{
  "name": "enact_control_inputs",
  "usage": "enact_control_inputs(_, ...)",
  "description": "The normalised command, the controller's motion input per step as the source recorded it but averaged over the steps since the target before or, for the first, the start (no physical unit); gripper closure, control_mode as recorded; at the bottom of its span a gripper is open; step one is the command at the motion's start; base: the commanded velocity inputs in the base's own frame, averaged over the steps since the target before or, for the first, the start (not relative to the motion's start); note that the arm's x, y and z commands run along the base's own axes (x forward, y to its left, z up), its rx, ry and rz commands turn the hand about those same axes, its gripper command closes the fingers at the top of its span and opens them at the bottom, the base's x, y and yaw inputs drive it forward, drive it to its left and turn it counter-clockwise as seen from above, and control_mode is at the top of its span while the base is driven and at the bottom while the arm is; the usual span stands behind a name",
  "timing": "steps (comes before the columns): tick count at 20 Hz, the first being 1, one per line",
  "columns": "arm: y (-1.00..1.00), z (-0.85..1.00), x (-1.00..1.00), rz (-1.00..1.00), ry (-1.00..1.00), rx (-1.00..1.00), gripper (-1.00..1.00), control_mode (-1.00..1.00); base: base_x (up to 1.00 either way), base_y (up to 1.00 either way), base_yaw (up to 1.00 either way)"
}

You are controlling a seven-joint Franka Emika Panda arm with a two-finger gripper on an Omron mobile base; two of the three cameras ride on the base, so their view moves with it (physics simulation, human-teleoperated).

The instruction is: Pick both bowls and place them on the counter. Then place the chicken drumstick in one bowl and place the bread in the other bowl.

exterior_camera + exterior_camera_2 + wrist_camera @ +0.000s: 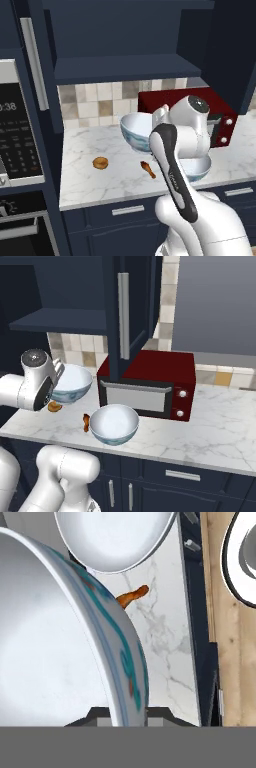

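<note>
Gripper pinching the rim of the second bowl, held in the air above the counter.

Its fingertips are mostly hidden behind the rim in the hand view, but the jaws look pressed tight on the bowl wall. To set it down well, I would lower it onto bare marble left of the first bowl, which already sits upright in front of the red microwave. Keep it level and clear of the drumstick and the bread, both lying on the counter below and to the left. Let go only once the base rests flat, since a rim grip may tip it.
</note>
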Motion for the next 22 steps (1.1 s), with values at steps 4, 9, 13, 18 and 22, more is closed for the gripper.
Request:
enact_control_inputs(4, 0.0, -0.54, 0.4, -0.13, 0.01, 0.0, 1.0, -1.0, 0.0, 0.0, 0.0)
enact_control_inputs(9, 0.03, -0.49, 0.42, -0.09, 0.0, 0.0, 1.0, -1.0, 0.0, 0.0, 0.0)
enact_control_inputs(13, 0.22, -0.4, 0.41, -0.01, -0.06, 0.0, 1.0, -1.0, 0.0, 0.0, 0.0)
enact_control_inputs(18, 0.31, -0.19, 0.46, 0.08, -0.04, 0.0, 1.0, -1.0, 0.0, 0.0, 0.0)
enact_control_inputs(22, 0.32, -0.14, 0.41, 0.03, 0.0, -0.03, 1.0, -1.0, 0.0, 0.0, 0.0)
